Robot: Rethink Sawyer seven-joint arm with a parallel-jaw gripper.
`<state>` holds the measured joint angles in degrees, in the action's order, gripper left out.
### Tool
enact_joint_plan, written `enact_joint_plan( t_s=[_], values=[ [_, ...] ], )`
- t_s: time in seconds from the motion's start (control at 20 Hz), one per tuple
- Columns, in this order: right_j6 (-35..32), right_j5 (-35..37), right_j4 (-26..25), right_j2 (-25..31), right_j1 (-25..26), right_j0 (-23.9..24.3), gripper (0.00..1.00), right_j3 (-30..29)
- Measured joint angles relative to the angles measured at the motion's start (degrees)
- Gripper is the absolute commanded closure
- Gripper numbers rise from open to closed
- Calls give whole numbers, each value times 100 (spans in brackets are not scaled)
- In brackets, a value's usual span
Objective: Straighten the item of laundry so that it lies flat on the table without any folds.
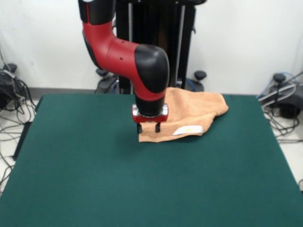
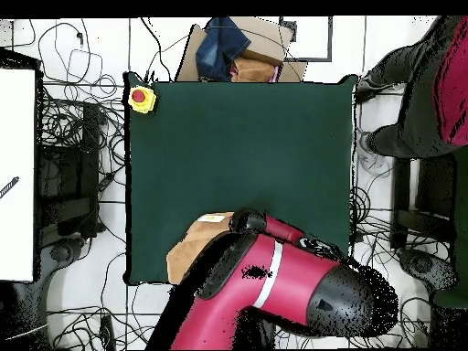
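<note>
near the worktop's (image 1: 94, 179) far side my hand (image 1: 148, 127) hung with its short fingers apart, gripping nothing, tips seemingly just above the folded peach towel's (image 1: 194, 111) front corner. its white label (image 1: 187, 130) lay close beside.

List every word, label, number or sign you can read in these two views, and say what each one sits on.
No text can be read in either view.
White label on the peach-orange towel: any print is too blurred to read.
Yellow box with a red button at a corner of the green table: no lettering can be made out.
Red arm and gripper: no marking shows.
</note>
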<state>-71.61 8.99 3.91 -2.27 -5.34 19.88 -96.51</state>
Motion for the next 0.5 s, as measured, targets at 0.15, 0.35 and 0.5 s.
enact_joint_plan(
  t_s=[0.15,0.35,0.5],
  values=[
    [0,162,1,-19,17,-16,0,82],
    [-37,386,4,-130,54,-176,0,239],
    [-69,488,1,-208,81,-266,100,320]
  ],
)
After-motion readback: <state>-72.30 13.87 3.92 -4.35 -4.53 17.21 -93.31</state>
